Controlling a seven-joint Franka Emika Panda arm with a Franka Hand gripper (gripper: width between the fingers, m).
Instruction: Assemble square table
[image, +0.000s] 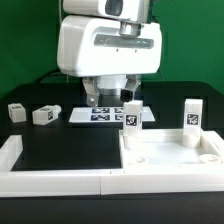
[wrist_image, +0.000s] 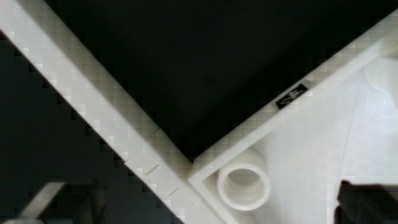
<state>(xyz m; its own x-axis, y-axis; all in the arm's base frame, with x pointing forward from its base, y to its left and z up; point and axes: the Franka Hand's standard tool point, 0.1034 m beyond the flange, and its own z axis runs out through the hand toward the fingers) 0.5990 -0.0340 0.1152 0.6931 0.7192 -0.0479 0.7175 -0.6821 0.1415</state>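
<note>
White plastic tabletop (image: 165, 152) sits rim-up on the black desk (image: 70, 145) at the exterior view's right. One upright leg (image: 132, 114) stands at its far corner toward the exterior view's left, another upright leg (image: 191, 114) stands at the far right corner, and two loose legs (image: 17, 112) (image: 45, 115) rest close together at far left. Claw (image: 109, 97) hangs over the white frame by the tabletop's near left corner, fingers spread wide and gripping nothing; the wrist view shows a corner socket (wrist_image: 240, 182).
</note>
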